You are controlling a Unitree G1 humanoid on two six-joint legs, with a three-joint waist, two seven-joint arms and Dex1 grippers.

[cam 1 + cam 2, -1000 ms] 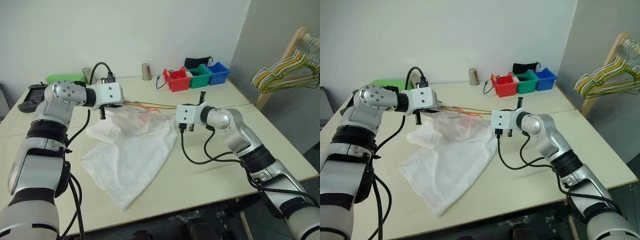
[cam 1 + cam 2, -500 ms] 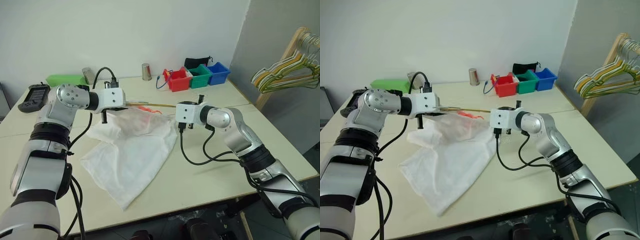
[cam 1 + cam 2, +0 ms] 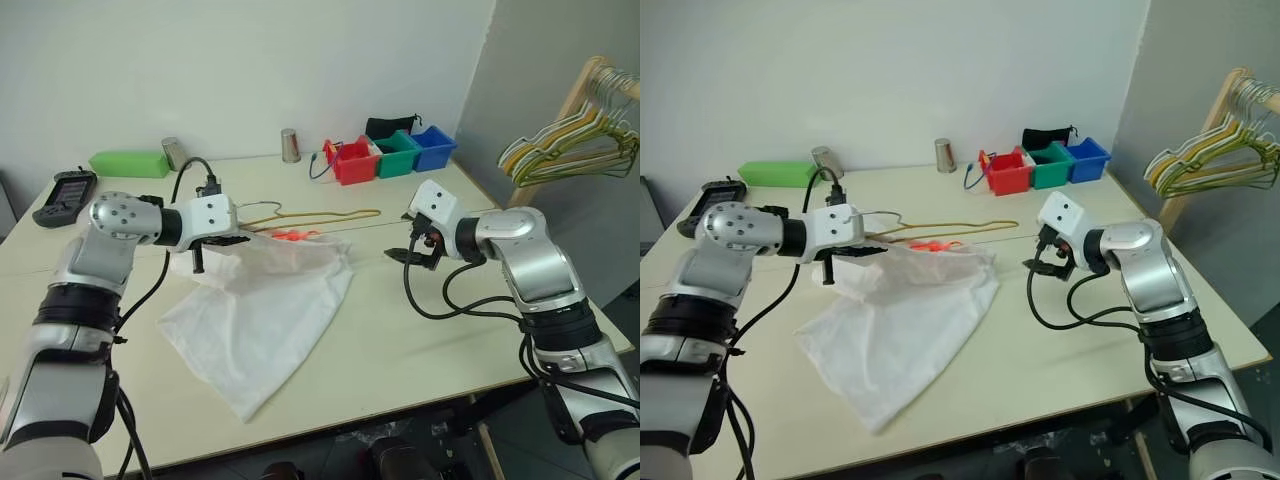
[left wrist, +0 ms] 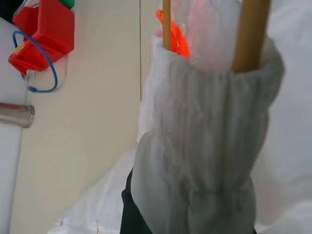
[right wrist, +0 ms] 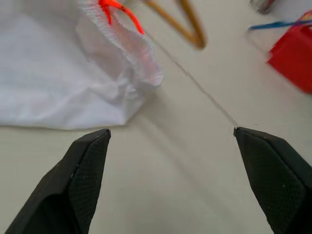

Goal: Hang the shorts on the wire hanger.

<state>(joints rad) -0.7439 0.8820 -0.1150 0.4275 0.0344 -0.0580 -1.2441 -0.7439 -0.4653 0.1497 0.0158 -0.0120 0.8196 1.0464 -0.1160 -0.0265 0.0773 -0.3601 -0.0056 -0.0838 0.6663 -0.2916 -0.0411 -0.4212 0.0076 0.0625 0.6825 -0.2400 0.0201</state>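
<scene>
Partly done, by my reading: the shorts (image 3: 260,305) lie spread on the desk (image 3: 420,330), with the gathered waistband at the left hand (image 3: 865,250), which is closed on it. In the left wrist view two runs of the wire hanger (image 3: 320,214) pass into the waistband opening, so I judge one side is threaded. The rest of the hanger sticks out in the air from the left hand, above the desk. My right hand (image 3: 412,256) stands wide open, gripping nothing, well apart from the fabric. Left to do: seat the waistband fully and lift. Hidden: how far the wire reaches inside the cloth, and the left fingers under the bunched elastic.
</scene>
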